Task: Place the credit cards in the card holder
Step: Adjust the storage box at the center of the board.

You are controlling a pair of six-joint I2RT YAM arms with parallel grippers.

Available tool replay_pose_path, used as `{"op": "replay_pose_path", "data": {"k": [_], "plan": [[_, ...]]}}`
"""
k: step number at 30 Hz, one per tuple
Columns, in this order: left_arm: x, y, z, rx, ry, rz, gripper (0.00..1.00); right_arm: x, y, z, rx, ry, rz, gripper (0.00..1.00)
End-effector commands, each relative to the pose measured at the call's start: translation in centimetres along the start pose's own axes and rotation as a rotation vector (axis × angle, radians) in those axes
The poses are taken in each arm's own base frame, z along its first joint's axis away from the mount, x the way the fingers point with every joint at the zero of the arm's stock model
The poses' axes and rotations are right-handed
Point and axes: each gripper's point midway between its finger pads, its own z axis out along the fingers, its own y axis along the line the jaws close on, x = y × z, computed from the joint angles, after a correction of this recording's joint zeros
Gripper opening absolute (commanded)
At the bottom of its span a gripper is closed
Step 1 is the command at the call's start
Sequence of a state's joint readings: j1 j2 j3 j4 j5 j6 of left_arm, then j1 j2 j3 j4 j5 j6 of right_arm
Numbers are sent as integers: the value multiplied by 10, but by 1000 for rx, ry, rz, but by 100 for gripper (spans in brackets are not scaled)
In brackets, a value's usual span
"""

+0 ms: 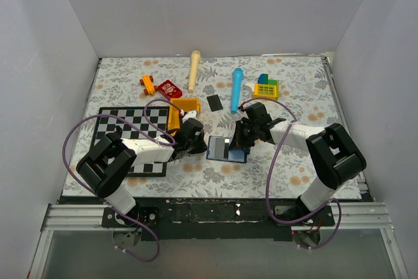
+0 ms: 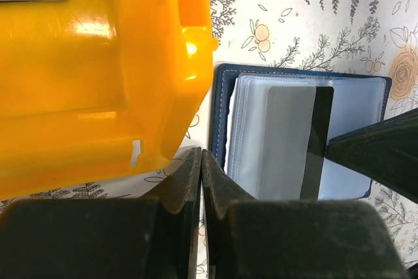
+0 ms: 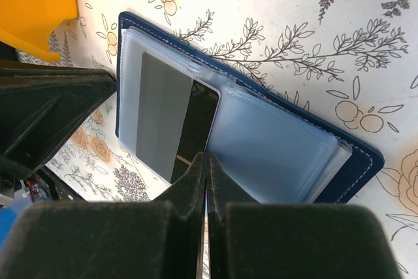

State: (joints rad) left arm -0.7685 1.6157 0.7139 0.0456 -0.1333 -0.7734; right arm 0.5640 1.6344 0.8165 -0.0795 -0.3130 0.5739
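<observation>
Navy blue edges the card holder [image 2: 219, 109], which lies open and flat on the floral desk [image 1: 294, 161], its light, clear pockets facing up, between your two arms. One credit card [image 2: 290, 142] lies on those pockets. Most of its face shows a grey sheen and a black band runs along one side. From the wrist views you cannot tell whether it sits inside a sleeve or only lies on top.

Your left gripper [image 2: 201, 161] has its fingers pressed together with nothing between them. It hovers at the holder's left edge, just beside a glossy orange-yellow container [image 2: 98, 63]. Your right gripper [image 3: 206, 161] is also closed, and its tips meet right at the near edge of the card and the pocket. The right wrist view does not show whether anything is pinched there.

The second credit card [image 1: 214, 102], a plain black rectangle, lies bare on the desk farther back, apart from the holder. It sits between the orange container and a blue cylinder [image 1: 236, 89]. You also have a checkerboard mat [image 1: 124, 122] under the left arm. Along the back are a cream handle [image 1: 194, 70], a red piece [image 1: 170, 88] and a yellow-and-green block toy [image 1: 266, 87].
</observation>
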Motion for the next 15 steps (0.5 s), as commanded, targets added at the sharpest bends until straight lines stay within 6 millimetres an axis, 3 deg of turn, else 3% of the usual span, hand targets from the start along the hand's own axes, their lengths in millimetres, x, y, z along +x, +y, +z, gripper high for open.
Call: {"op": "replay_pose_path", "data": {"k": [1,7,15], "plan": [[19,12,0,-29,55,16,0,-12,6,0,-1,-28,-11,1],[23,11,0,-16,66,12,0,-9,0,3,16,-18,-5,1],[32,8,-1,9,90,7,0,-10,10,14,-39,-5,1,1]]}}
